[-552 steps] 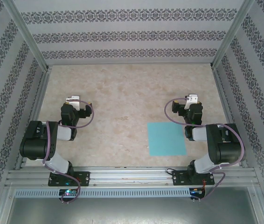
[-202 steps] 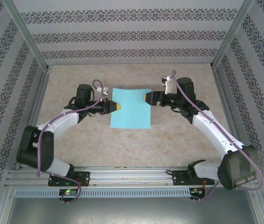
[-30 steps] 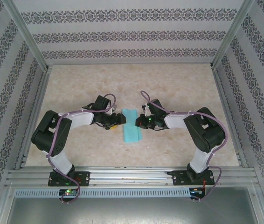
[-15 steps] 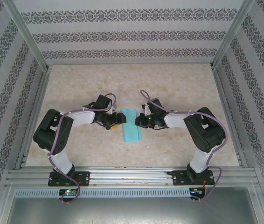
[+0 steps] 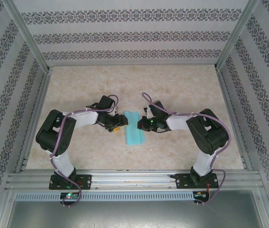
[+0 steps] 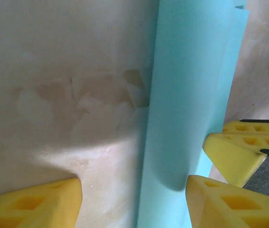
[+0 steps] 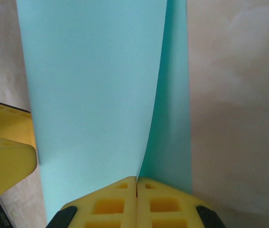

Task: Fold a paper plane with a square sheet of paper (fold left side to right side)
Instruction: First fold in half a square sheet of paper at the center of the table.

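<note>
Square sheet of paper (image 5: 134, 133): lies mid-table (image 5: 172, 90), doubled over into a narrow strip running near to far.

- Edges: in the left wrist view the sheet (image 6: 187, 95) has its rounded, uncreased fold on the left. The under layer peeks past the top layer at the far right corner. In the right wrist view the top layer (image 7: 96, 85) bows upward. Its free edge curves down into the seam between the fingers (image 7: 110, 206), and the under layer lies flat on the table beside it.
- Right gripper (image 5: 141, 124): fingers pressed together, pinching the top layer's free edge at the strip's right side.
- Left gripper (image 5: 120, 126): jaws part open, holding nothing. One finger (image 6: 30, 206) is over bare table, the other is over the paper, and the fold line runs between them. Contact with the paper cannot be told.
- Room: bare tabletop on every side of the strip, widest toward the far wall (image 5: 134, 35). The two grippers crowd it closely from left and right.
</note>
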Motion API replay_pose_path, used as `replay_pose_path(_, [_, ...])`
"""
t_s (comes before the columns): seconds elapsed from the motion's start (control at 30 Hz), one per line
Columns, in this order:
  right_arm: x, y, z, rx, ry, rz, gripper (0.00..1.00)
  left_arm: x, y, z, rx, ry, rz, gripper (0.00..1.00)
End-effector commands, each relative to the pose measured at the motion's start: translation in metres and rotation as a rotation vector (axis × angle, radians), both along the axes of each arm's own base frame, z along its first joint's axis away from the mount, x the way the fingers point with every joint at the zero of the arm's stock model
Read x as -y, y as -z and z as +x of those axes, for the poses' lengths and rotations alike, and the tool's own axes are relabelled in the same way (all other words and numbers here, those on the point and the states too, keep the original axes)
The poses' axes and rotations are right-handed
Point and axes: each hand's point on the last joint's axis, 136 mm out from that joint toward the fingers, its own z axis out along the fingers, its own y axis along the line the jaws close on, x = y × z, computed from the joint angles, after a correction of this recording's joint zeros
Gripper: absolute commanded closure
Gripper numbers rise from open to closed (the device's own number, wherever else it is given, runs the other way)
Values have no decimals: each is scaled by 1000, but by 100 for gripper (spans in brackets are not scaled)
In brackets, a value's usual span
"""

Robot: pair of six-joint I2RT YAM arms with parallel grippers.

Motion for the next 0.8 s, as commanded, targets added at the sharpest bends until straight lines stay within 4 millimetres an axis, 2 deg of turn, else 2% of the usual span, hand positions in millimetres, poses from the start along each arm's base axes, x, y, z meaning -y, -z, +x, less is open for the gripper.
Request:
replay_pose_path(0.0, [-3, 1, 3, 22, -19, -20, 98, 50, 2, -4, 66, 119, -93, 41])
replay_pose_path(0.23, [-1, 1, 3, 26, -14, -28, 98, 41, -11, -2, 100, 99, -46, 41])
replay_pose_path(0.43, [-2, 0, 3, 28, -15, -24, 98, 49, -20, 2, 110, 84, -100, 42])
replay_pose_path(0.63, [-2, -1, 4, 32, -15, -23, 97, 58, -21, 3, 97, 88, -158, 50])
replay_pose_path(0.77, [-2, -2, 4, 32, -13, -23, 97, 53, -9, 1, 78, 88, -114, 50])
